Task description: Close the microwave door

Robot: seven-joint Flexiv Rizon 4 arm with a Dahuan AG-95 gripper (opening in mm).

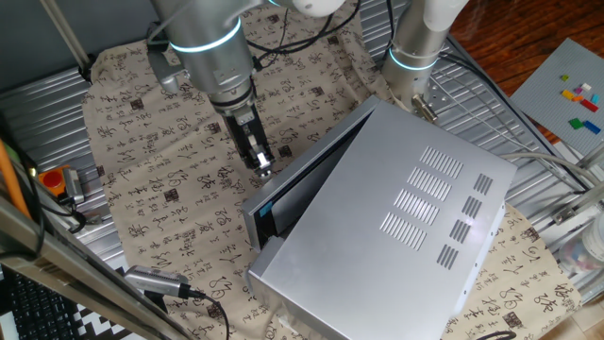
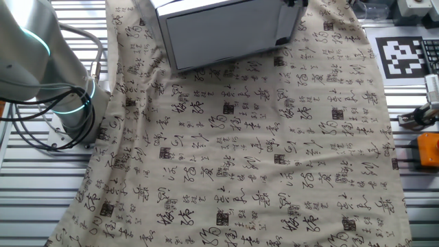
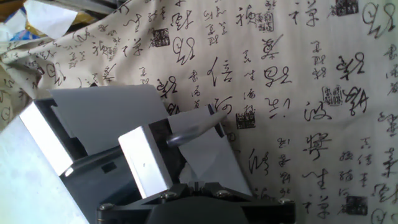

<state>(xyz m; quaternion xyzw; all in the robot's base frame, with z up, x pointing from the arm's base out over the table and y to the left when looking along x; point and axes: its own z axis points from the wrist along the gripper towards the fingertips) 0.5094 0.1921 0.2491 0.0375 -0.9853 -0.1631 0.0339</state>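
The microwave (image 1: 396, 227) is a big silver box with vent slots, lying on the printed cloth. The microwave door (image 1: 311, 161) is a thin silver panel on its left face. It stands slightly ajar, with a dark gap behind it and a blue-lit strip (image 1: 267, 206) at the near end. My gripper (image 1: 261, 170) points down just left of the door, near that end, with its fingers together and nothing in them. In the hand view the gripper (image 3: 180, 140) is beside the door's grey edge (image 3: 102, 115). The other fixed view shows the door's pale front (image 2: 219, 31).
A second arm's base (image 1: 415, 57) stands behind the microwave. A red button box (image 1: 57, 179) sits at the left and a small camera (image 1: 156, 281) at the front left. A grey brick plate (image 1: 576, 94) is at the far right. Printed cloth (image 2: 260, 158) covers the table.
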